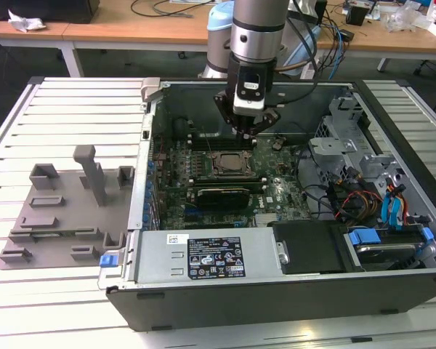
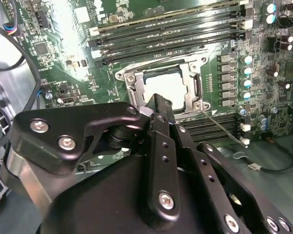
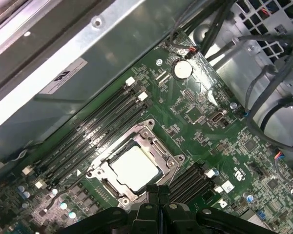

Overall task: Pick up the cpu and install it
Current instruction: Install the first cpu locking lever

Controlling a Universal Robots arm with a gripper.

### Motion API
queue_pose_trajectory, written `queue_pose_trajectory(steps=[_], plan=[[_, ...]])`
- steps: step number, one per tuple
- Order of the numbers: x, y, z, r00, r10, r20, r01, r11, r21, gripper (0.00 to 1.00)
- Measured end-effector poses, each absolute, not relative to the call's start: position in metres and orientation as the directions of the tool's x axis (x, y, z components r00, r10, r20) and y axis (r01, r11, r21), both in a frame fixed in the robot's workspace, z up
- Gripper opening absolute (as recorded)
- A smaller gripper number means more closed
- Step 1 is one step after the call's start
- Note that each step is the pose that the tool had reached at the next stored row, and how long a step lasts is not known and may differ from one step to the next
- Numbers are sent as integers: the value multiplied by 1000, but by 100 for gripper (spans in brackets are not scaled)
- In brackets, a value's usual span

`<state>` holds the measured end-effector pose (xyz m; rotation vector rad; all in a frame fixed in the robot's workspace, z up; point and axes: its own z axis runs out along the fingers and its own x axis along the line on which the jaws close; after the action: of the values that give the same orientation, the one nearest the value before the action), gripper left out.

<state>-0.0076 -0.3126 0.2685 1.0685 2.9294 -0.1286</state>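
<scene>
An open computer case [image 1: 291,291] lies on a slatted white worktable [image 1: 65,109], its labelled power-supply cover [image 1: 203,254] nearest the exterior view. To the exterior view's left of the case, a grey plastic tray [image 1: 58,211] with raised blocks rests on the slats. At the near right of the case, blue-tabbed drive bays [image 1: 381,240] and bundled cables [image 1: 349,200] crowd the corner. Farther in, the green motherboard [image 1: 276,193] fills the floor of the case. The cpu [image 3: 134,167], its pale silver-white top showing, sits inside the metal-framed socket [image 3: 136,163] in both wrist views, flanked by rows of black memory slots [image 3: 95,129]; a round coin battery [image 3: 182,69] lies beyond them. The robot arm's gripper [image 1: 248,132] hangs just above the far edge of the socket [image 1: 227,165], its fingers [image 3: 158,195] drawn together with nothing between them, apart from the chip. Wooden desks [image 1: 167,29] line the far background.
</scene>
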Motion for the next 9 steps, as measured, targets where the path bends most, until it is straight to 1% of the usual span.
queue_pose_trajectory(steps=[9], plan=[[-8, -313, 269, -812, 582, -48, 584, 809, -70, 11]])
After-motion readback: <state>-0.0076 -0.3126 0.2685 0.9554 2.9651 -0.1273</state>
